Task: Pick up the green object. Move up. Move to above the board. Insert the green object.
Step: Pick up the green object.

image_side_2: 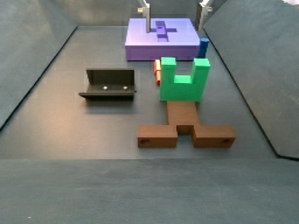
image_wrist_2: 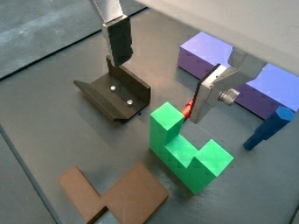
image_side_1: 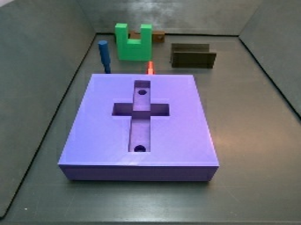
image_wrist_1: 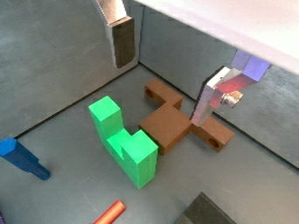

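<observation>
We see the tool spread and empty above the green object, which stands on the counter, well apart from the board. Nothing is done yet; all steps remain.

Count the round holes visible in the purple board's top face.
2. On the board, one round hole lies at the recess's far end, the other at its near end. The gripper hangs open above the green object.
</observation>
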